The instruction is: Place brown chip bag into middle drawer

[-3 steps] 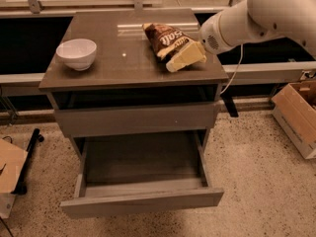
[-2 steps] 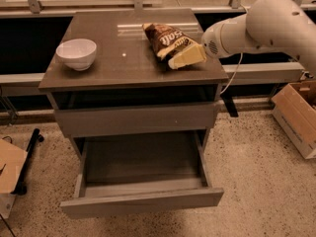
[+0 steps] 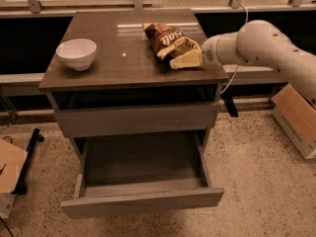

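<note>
The brown chip bag (image 3: 170, 42) lies crumpled on the cabinet top, right of centre, its cream-yellow end pointing right. My gripper (image 3: 205, 56) is at that right end of the bag, at the tip of the white arm (image 3: 266, 46) that reaches in from the right, and it touches or nearly touches the bag. The middle drawer (image 3: 140, 201) is pulled wide open below, and its grey inside holds nothing. The drawer front above it (image 3: 136, 120) is shut.
A white bowl (image 3: 76, 53) stands on the left of the cabinet top (image 3: 123, 68). A cardboard box (image 3: 296, 117) sits on the floor at the right. More cardboard (image 3: 10, 174) and a black pole (image 3: 29, 157) lie at the left. A railing runs behind.
The arm's wrist has dropped and now sits level with the bag's right end. The bag, bowl and drawer have not moved.
</note>
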Available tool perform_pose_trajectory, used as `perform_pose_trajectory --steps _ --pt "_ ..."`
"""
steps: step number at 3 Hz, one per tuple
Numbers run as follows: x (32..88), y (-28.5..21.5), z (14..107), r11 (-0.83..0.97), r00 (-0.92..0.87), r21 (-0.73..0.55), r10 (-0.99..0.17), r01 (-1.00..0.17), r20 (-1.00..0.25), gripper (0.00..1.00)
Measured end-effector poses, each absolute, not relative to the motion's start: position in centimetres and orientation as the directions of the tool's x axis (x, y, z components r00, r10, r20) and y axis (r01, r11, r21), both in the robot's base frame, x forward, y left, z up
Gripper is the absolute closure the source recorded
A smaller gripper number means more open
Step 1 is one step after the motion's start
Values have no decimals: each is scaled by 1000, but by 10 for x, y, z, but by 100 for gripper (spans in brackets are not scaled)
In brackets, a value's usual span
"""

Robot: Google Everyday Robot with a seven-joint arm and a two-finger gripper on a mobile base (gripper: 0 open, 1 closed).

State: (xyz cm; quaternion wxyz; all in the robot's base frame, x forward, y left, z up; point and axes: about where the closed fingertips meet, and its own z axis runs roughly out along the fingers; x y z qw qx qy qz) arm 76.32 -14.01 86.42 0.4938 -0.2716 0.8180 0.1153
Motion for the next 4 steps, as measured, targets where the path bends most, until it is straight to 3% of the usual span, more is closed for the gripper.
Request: perform_pose_trajectory --steps 1,4 --pt "781 -138 856 845 -369 -52 -288 -533 -884 16" --pt "781 -115 895 824 -265 -93 -284 -559 -921 85"
